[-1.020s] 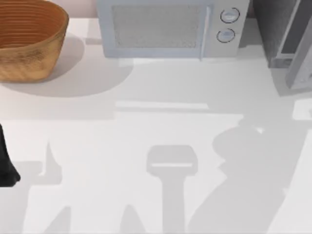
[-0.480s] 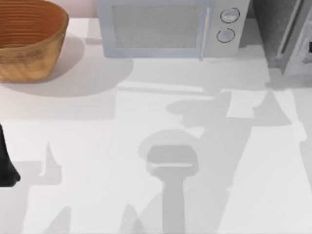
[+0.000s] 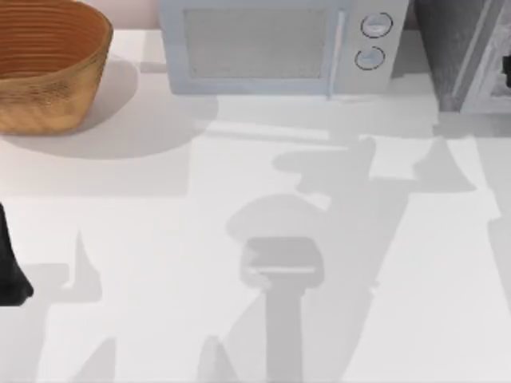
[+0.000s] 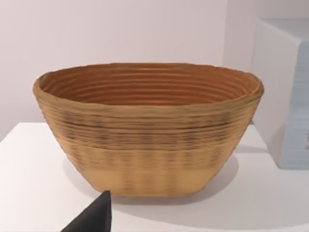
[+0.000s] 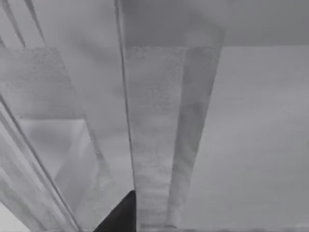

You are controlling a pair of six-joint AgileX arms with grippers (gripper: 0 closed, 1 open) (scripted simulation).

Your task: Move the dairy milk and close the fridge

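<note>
The fridge (image 3: 451,48), dark grey and speckled, stands at the table's back right corner. Its pale-framed door (image 3: 489,68) lies nearly flat against the front. A dark bit of my right gripper (image 3: 506,73) shows at the right edge, against that door. The right wrist view looks from very close at the speckled fridge (image 5: 154,125) and the pale door frame (image 5: 29,183), with a black tip of the right gripper (image 5: 120,217) low in the picture. My left arm (image 3: 9,267) is parked at the left edge. The dairy milk is out of view.
A woven brown basket (image 3: 48,60) sits at the back left, seen close in the left wrist view (image 4: 149,130). A light grey microwave (image 3: 275,44) with two round knobs stands at the back middle. Arm shadows lie across the white table (image 3: 144,239).
The fridge door has swung from standing well open to nearly shut. My right gripper has come into sight at the right edge, and its shadow has moved toward the back.
</note>
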